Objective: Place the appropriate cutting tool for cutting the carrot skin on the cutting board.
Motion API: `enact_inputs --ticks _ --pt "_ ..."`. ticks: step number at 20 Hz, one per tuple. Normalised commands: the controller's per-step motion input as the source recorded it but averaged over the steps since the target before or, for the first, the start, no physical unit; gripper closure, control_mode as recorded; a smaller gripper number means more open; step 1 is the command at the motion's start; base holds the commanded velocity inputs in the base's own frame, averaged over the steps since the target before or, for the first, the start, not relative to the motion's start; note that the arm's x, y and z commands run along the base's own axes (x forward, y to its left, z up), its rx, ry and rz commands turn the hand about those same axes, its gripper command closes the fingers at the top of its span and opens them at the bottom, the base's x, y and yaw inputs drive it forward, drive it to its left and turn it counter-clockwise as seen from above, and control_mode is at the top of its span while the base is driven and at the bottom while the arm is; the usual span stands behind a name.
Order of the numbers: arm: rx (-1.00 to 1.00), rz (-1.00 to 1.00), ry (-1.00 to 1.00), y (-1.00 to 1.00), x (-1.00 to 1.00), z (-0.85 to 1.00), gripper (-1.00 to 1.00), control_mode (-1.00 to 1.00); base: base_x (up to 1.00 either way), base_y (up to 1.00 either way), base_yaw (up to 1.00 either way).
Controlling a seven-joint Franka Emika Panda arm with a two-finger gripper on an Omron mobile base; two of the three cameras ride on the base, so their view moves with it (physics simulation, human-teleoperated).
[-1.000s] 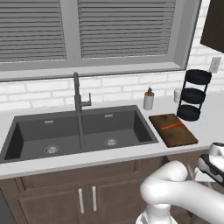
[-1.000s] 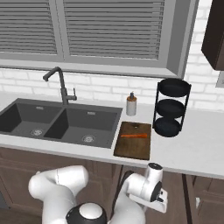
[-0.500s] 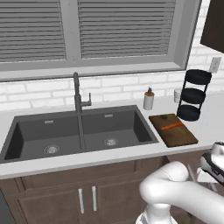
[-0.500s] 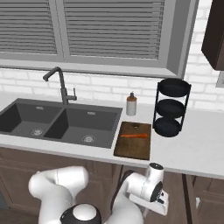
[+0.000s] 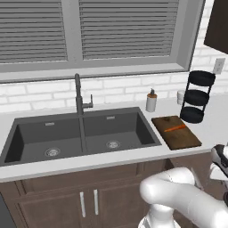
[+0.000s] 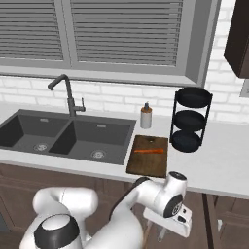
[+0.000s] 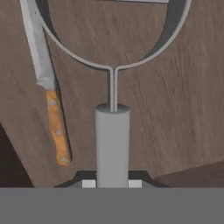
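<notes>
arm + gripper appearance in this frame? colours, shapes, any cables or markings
Arm: glossy white rounded links, bulbous shells, dark grey joint caps; also seen as a white curved link from the left base camera. Gripper: boxy white hand, thin dark fingers below it. No cables or markings visible.

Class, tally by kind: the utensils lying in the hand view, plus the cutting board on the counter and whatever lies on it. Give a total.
knife, orange handle: 1
cutting tool, grey with a loop head: 1
cutting board: 1
carrot: 1
Total: 4
</notes>
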Motion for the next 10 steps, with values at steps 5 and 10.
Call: enact_inputs --ticks 5,10 --pt "0.00 -0.04 -0.03 0.00 -0.44 0.99 1.00 -1.00 0.00 0.00 0.00" --pt "0.00 -0.03 -0.04 0.07 -0.19 0.94 1.00 -1.00 0.00 0.00 0.00"
